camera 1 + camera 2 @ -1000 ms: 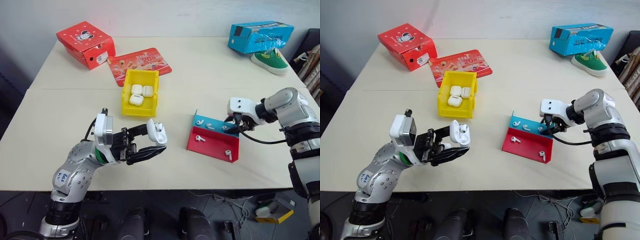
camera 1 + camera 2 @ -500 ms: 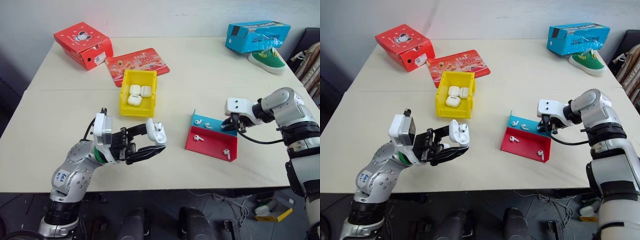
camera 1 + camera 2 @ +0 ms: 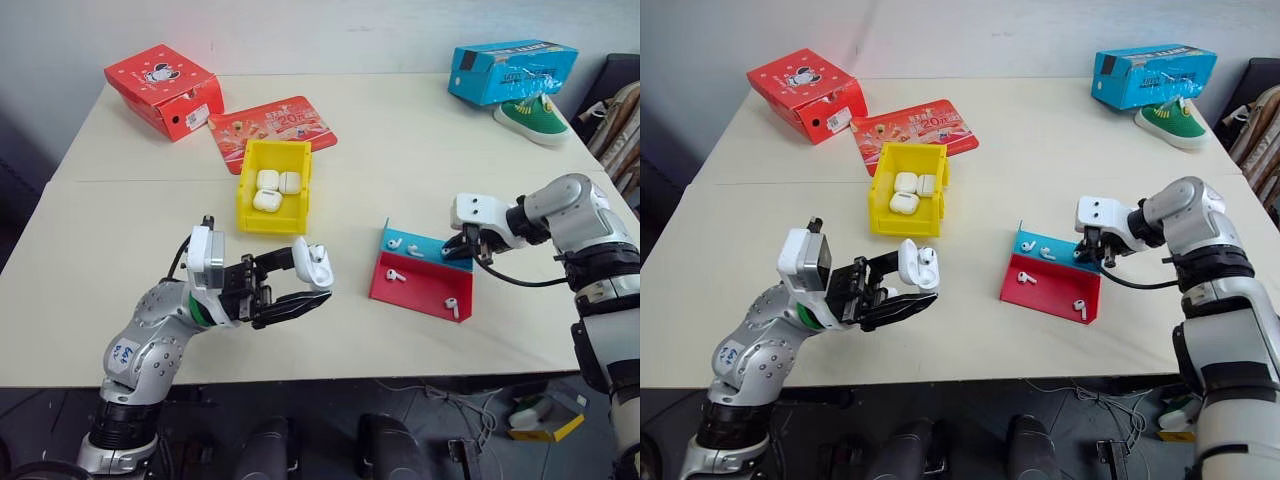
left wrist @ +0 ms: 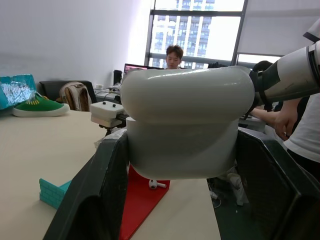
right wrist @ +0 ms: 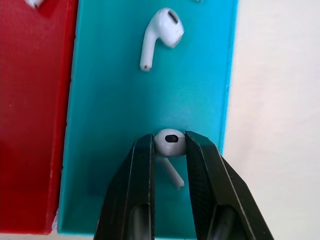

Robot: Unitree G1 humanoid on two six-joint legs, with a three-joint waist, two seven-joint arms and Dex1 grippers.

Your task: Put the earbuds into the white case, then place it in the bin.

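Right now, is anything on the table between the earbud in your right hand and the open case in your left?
Yes, the stepped tray: the earbud sits pinched in the right hand, and past the tray only bare table lies toward the open white case in the left hand.

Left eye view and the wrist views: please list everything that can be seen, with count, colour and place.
earbud cases in bin: three, white, inside yellow bin
open case: one, white, held above table
earbuds on tray: four, white; two on blue step two on red step of stepped tray
red box: one, far left
red leaflet: one, behind bin
blue box: one, far right
green shoe: one, beside it
people: at least two, background and right
left gripper: jaws shut on open case
right gripper: jaws pinching earbud
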